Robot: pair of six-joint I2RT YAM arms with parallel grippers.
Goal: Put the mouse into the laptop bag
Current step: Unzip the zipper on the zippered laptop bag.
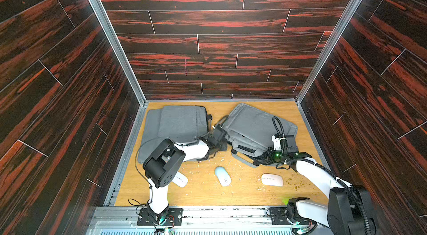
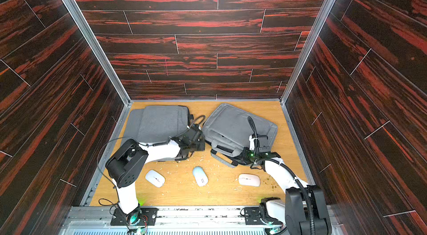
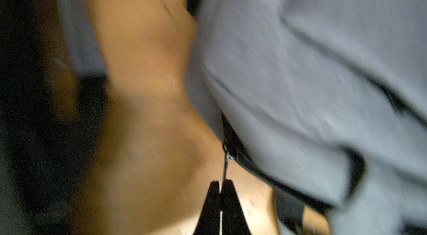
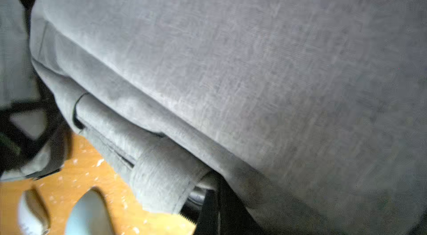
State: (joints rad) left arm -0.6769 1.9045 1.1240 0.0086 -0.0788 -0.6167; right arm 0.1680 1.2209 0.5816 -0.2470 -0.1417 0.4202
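Three mice lie on the wooden floor near the front: a white mouse (image 1: 181,180) half behind my left arm, a light blue mouse (image 1: 222,176) (image 4: 90,213) in the middle, and a pinkish-white mouse (image 1: 272,180) on the right. Behind them, at the right, lies a grey laptop bag (image 1: 254,127) (image 2: 233,125). My left gripper (image 1: 223,145) (image 3: 221,181) is at its near left corner, shut on the metal zipper pull (image 3: 226,162). My right gripper (image 1: 255,156) (image 4: 218,191) is shut at the bag's front edge, tips tucked under the fabric beside the handle (image 4: 161,176); a pinch cannot be seen.
A second grey laptop bag (image 1: 175,123) lies at the back left, partly under my left arm. Pale crumbs are scattered over the wooden floor (image 1: 201,194) around the mice. Dark wood-patterned walls close in the back and both sides.
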